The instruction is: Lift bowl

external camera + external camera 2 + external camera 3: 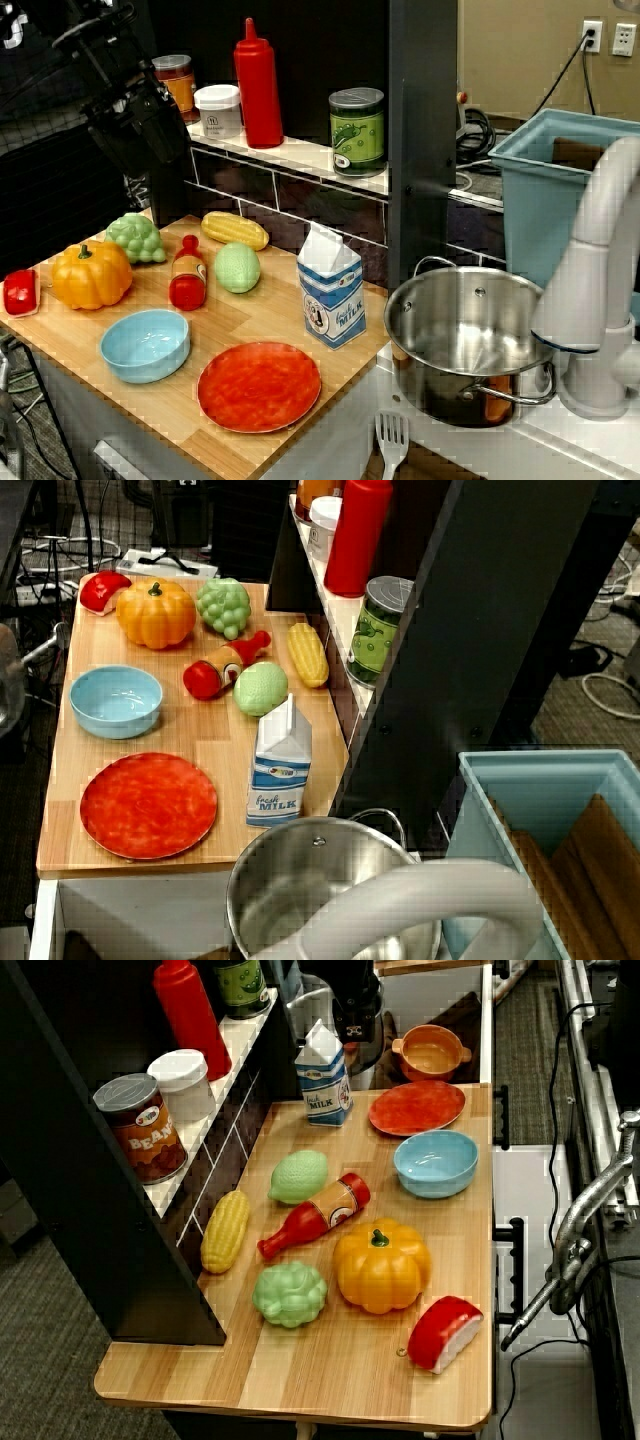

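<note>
Three views to go through. In the front view, the light-blue bowl (145, 345) sits upright on the wooden counter (265, 315) near the front edge. It's just left of the red-orange plate (259, 386) and in front of the pumpkin (91, 274) and the toy ketchup bottle (188, 273). The gripper (140, 125) is a dark shape up at the top left, well apart from the bowl. It's too dark to make out the fingers, so I can't tell if it's spread or clenched.

In the view from above, the bowl (116, 700) is between the pumpkin (155, 612) and the plate (148, 805), touching neither.

In the view from the pumpkin end, the bowl (436, 1163) is by the right edge, close to the plate (417, 1107) and looks empty.
</note>
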Available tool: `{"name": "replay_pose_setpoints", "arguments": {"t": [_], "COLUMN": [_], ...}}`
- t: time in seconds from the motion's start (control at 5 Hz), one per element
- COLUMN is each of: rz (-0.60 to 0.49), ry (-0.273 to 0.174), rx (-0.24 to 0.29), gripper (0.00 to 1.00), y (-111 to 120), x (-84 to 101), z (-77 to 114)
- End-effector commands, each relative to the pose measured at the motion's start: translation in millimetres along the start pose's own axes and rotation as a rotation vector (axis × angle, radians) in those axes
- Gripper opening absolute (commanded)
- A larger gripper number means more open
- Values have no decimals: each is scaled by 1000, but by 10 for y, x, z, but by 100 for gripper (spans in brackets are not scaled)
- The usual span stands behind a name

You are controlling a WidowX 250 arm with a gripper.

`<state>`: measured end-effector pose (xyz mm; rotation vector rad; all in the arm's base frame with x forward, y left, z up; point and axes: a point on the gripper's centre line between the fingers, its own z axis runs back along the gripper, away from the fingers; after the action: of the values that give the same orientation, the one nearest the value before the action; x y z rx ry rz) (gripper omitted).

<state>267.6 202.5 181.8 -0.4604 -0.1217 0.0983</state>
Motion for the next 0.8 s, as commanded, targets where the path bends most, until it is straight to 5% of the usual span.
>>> {"name": "replay_pose_setpoints", "arguments": {"t": [0.0,0.2,0.4,0.6], "rz": [-27,-89,-164,-198], "ry": [17,48,124,136], "rx": [102,153,178,224], "gripper": [100,100,100,100], "y": [190,492,634,737], "x": [-85,-134,-192,-321], "z": [-128,-150,-97,-117]}}
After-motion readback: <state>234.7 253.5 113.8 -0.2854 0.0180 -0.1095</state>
